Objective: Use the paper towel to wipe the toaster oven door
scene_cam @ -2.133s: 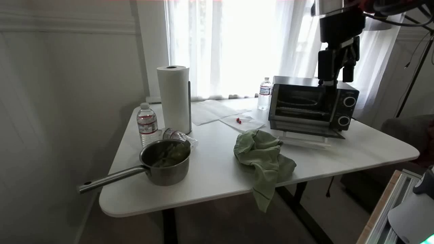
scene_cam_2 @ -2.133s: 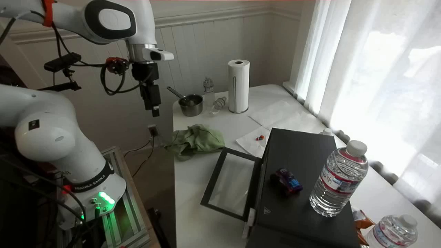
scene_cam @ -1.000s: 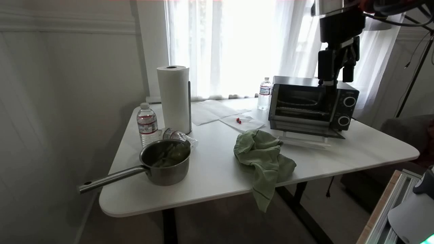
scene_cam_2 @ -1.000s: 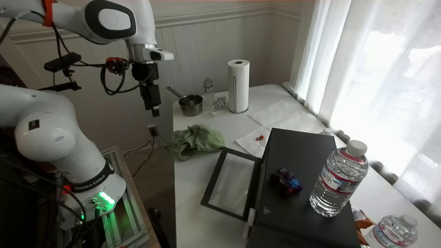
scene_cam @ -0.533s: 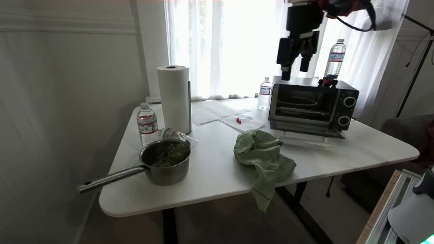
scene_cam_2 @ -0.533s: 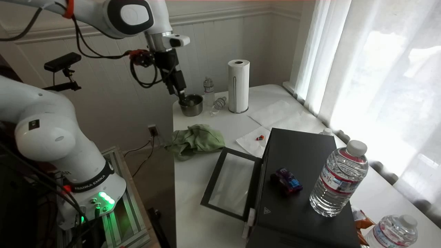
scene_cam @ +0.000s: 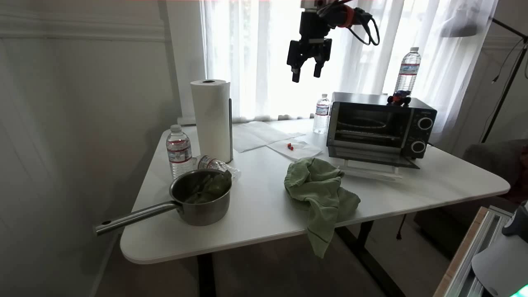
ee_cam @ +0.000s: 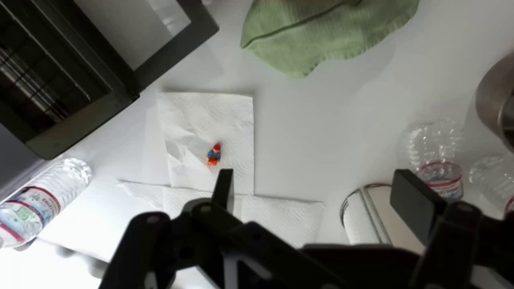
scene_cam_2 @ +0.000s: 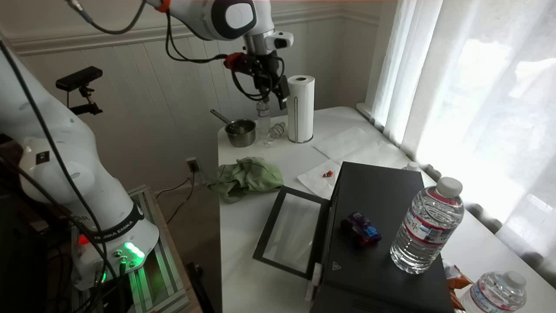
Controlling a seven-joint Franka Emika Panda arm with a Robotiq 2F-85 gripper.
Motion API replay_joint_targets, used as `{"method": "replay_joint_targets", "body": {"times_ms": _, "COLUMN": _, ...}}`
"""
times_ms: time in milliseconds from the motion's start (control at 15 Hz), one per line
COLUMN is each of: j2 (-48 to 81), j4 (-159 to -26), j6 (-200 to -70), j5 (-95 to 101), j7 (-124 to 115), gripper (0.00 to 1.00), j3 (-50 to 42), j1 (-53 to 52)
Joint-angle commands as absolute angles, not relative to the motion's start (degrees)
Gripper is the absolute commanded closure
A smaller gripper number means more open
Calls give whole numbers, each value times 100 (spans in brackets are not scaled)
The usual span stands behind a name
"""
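My gripper [scene_cam: 306, 74] is open and empty, high above the back of the table. In the wrist view its black fingers [ee_cam: 224, 188] stand wide apart. White paper towel sheets [scene_cam: 259, 138] lie flat on the table; they also show in the wrist view [ee_cam: 277, 214]. A smaller towel sheet [ee_cam: 237, 120] bears a little toy figure [ee_cam: 214, 155]. The paper towel roll [scene_cam_2: 304, 113] stands upright on its holder, beyond the gripper in that view. The black toaster oven [scene_cam: 381, 98] has its glass door [scene_cam_2: 292, 234] folded down open.
A green cloth [scene_cam: 315, 185] lies at the table's front edge. A steel pot [scene_cam: 206, 212], an upright bottle [scene_cam: 179, 152] and a lying bottle [scene_cam: 216, 165] are by the roll. A bottle [scene_cam_2: 425, 230] and a toy car [scene_cam_2: 362, 228] stand on the oven; another bottle [scene_cam: 321, 115] stands beside it.
The arm was still, then my gripper moved away from in front of the oven toward the window and the paper towel roll. Objects on the table have not moved.
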State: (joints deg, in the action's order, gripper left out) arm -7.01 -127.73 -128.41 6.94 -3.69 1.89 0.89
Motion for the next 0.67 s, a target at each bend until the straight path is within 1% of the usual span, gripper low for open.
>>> {"method": "replay_joint_targets", "body": {"times_ms": 0, "j2": 427, "j4": -11662, "j6": -13117, "j5": 572, "j7": -125, "gripper": 0, "j3": 9, "j1": 126}}
{"method": "replay_joint_targets", "body": {"times_ms": 333, "j2": 1461, "j4": -10792, "j6": -13756, "j5": 260, "j7": 62, "gripper": 0, "j3": -86, "j1": 198}}
{"method": "replay_joint_targets", "body": {"times_ms": 400, "j2": 1109, "j4": -11183, "j6": -13660, "j5": 509, "j7": -161, "gripper": 0, "j3": -128, "j1": 121}}
{"method": "replay_joint_targets", "body": {"times_ms": 600, "j2": 1458, "j4": -10883, "j6": -13744, "j5": 429, "j7": -97, "gripper": 0, "j3": -135, "j1": 144}}
